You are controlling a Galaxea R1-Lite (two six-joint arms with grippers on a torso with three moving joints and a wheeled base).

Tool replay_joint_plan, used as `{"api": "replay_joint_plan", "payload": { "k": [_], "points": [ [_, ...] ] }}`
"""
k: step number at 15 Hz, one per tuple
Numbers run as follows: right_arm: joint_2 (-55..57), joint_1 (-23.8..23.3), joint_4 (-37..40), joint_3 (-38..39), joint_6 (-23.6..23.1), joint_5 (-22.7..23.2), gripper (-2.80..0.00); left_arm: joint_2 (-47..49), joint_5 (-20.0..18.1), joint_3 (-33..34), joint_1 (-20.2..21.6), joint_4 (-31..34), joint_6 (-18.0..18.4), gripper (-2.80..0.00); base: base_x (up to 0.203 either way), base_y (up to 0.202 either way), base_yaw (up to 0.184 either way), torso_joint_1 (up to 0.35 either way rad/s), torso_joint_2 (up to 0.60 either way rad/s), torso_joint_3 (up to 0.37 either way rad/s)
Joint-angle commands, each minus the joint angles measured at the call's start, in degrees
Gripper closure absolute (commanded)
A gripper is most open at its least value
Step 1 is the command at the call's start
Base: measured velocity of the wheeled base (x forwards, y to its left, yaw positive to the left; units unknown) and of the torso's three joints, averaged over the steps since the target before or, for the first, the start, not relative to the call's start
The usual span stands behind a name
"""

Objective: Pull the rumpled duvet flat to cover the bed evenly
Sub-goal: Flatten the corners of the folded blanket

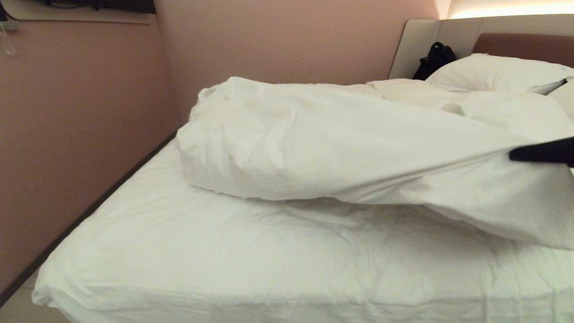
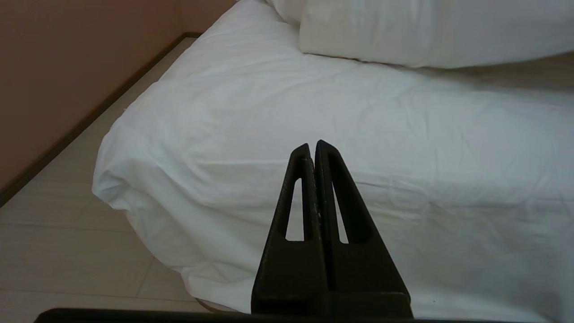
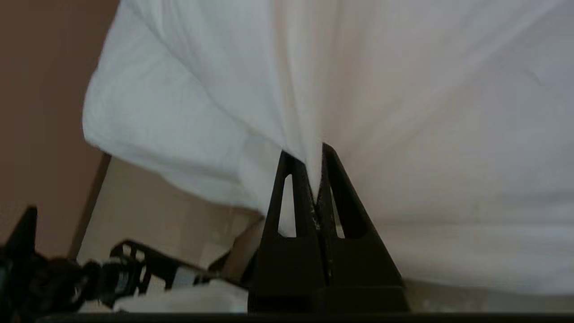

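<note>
Head view shows the bed (image 1: 188, 255) first, wide and low, with its long axis running from the foot end at the left to the brown headboard (image 1: 524, 45) at the right. Most of the near half shows only the white fitted sheet (image 1: 269, 251).

The duvet (image 1: 323, 143) is a thick white heap lying across the far half of the bed. From the right gripper (image 1: 513, 154) it spreads to the left and away, toward the wall side, and one fold is stretched in a taut line from the heap straight to this gripper. In the right wrist view the right gripper's two black jaws are pressed together on a pinch of duvet cloth, so it has hold of the duvet.

I judge that the coming pull must go toward the near long side, across the bed, and the right arm is clearly the nearer one.

The left gripper (image 2: 312, 148) hangs over the near long side of the bed, its jaws closed on nothing, well apart from the duvet.

A pillow (image 1: 493, 72) and a dark bag (image 1: 435, 58) lie at the head end. I can read no brand, label or writing anywhere.
</note>
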Motion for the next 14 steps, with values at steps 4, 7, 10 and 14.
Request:
{"api": "replay_joint_plan", "payload": {
  "k": [4, 7, 10, 14],
  "points": [
    [-7.32, -0.02, 0.24, 14.38, -0.07, 1.11, 0.0, -0.02, 0.02, 0.0, -0.06, -0.04, -0.04, 0.0, 0.0, 0.0, 0.0, 0.0, 0.0, 0.0],
    [-7.76, -0.02, -2.46, 19.81, 0.02, 1.33, 0.0, -0.02, 0.02, 0.0, -0.06, -0.04, -0.04, 0.0, 0.0, 0.0, 0.0, 0.0, 0.0, 0.0],
    [-7.8, -0.02, -5.23, 22.05, 0.06, 1.31, 0.0, -0.02, 0.02, 0.0, 0.0, -0.04, -0.04, 0.0, 0.0, 0.0, 0.0, 0.0, 0.0, 0.0],
    [-8.1, 0.16, -5.35, 20.55, 0.14, 2.32, 0.0, -0.02, 0.02, 0.0, -0.06, -0.04, -0.04, 0.0, 0.0, 0.0, 0.0, 0.0, 0.0, 0.0]
  ]
}}
